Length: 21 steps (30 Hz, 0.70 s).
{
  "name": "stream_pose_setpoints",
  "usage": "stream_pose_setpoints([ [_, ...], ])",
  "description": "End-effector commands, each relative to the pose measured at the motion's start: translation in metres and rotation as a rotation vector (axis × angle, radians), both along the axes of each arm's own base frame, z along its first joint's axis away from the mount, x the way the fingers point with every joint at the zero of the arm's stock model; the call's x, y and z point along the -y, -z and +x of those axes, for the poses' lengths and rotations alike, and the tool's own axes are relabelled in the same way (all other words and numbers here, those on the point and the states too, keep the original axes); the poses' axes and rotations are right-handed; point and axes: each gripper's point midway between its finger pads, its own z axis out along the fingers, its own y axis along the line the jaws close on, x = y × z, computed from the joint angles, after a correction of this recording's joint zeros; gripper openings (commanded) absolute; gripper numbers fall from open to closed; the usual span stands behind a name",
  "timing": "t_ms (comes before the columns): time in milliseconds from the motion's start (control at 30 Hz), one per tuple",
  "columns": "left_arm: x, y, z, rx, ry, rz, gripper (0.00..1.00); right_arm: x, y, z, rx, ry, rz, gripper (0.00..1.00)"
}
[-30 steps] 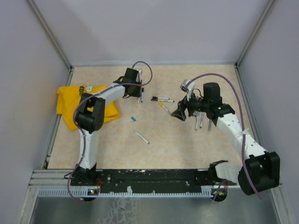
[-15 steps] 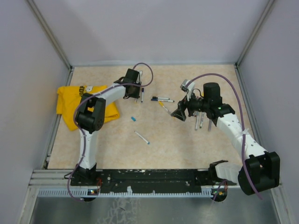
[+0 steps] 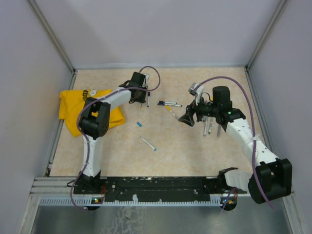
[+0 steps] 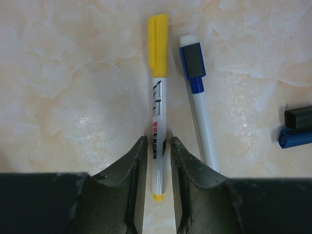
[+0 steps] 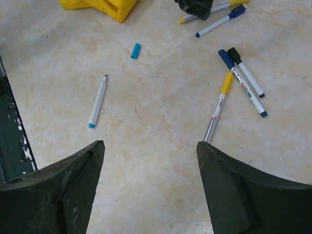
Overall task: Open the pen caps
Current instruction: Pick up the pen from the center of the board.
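Observation:
A pen with a yellow cap [image 4: 158, 44] lies on the table, its white barrel [image 4: 157, 112] running back between the jaws of my left gripper [image 4: 158, 140]. The jaws stand narrow on either side of the barrel, with a thin gap showing on each side. Beside it lies a pen with a blue cap [image 4: 194, 61]. A black cap [image 4: 298, 117] and another blue cap [image 4: 295, 138] show at the right edge. My right gripper [image 5: 150, 143] hovers wide open over bare table, holding nothing. A loose light-blue cap [image 5: 135, 50] lies apart from an uncapped pen [image 5: 97, 103].
A yellow cloth [image 3: 78, 109] lies at the left of the table. A yellow-capped pen [image 5: 218, 109], a blue-capped pen [image 5: 242, 84] and a black-capped pen [image 5: 246, 73] lie ahead of the right gripper. More pens [image 3: 210, 126] lie under the right arm. Walls enclose the table.

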Motion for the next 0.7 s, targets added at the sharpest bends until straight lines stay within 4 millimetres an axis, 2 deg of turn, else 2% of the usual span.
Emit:
stream_pose_setpoints([
  [0, -0.014, 0.011, -0.017, -0.065, 0.000, 0.050, 0.31, 0.000, -0.016, 0.003, 0.051, -0.006, 0.033, 0.77],
  [100, -0.014, 0.012, -0.018, -0.069, 0.003, 0.050, 0.29, 0.000, -0.016, 0.003, 0.050, -0.007, 0.034, 0.77],
  [333, -0.020, 0.009, -0.017, -0.062, -0.015, 0.047, 0.08, -0.002, -0.019, 0.001, 0.047, -0.017, 0.048, 0.77],
  [433, -0.023, -0.004, -0.015, -0.013, -0.033, 0.039, 0.00, -0.005, -0.021, -0.004, 0.030, -0.040, 0.078, 0.77],
  [667, -0.028, -0.039, -0.011, 0.112, -0.063, -0.025, 0.00, -0.014, -0.022, -0.014, -0.009, -0.092, 0.138, 0.77],
])
